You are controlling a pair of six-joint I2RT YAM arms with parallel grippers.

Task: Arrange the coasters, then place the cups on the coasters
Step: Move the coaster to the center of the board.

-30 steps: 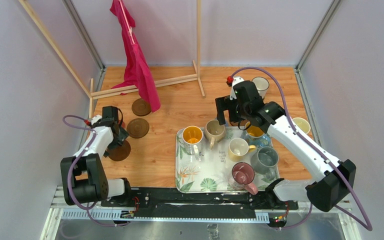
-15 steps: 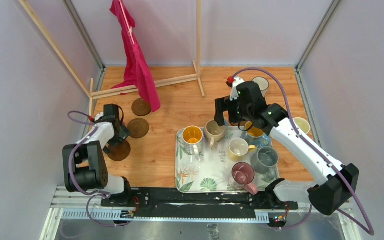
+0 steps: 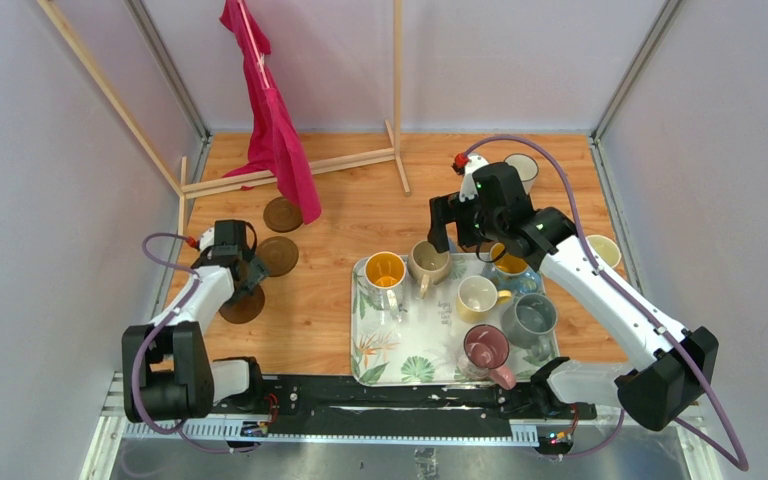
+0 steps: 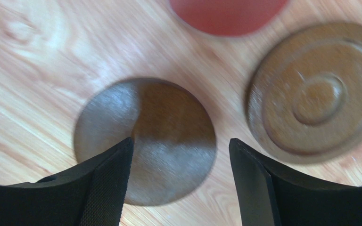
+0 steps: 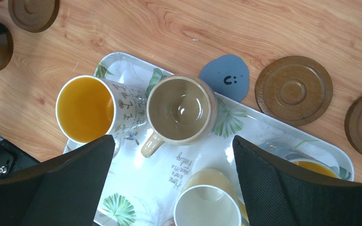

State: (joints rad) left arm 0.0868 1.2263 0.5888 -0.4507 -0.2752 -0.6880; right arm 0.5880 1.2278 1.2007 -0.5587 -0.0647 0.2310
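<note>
My left gripper (image 3: pixel 244 279) (image 4: pixel 179 181) hovers open, its jaws straddling a plain dark brown coaster (image 4: pixel 146 141) (image 3: pixel 238 308) that lies flat on the table. A ringed brown coaster (image 4: pixel 316 94) (image 3: pixel 278 256) and a red coaster (image 4: pixel 228 14) lie just beyond it. My right gripper (image 3: pixel 457 228) (image 5: pixel 173 147) hangs open and empty above the leaf-patterned tray (image 3: pixel 400 350) (image 5: pixel 264 126). Under it stand an orange-lined cup (image 5: pixel 86 108), a beige cup (image 5: pixel 181 108) and a cream cup (image 5: pixel 207 203). A grey-blue coaster (image 5: pixel 226 77) and a brown coaster (image 5: pixel 293 89) lie behind the tray.
The tray also holds a grey cup (image 3: pixel 532 317) and a maroon cup (image 3: pixel 487 347). A white dark-rimmed cup (image 3: pixel 523 170) and a beige cup (image 3: pixel 606 250) stand on the table at right. A pink cloth (image 3: pixel 272 115) hangs from a wooden rack (image 3: pixel 305 165) at the back left.
My left gripper has moved a little right and nearer over the plain coaster, and its jaws have narrowed. The right gripper shifted slightly, then stayed open.
</note>
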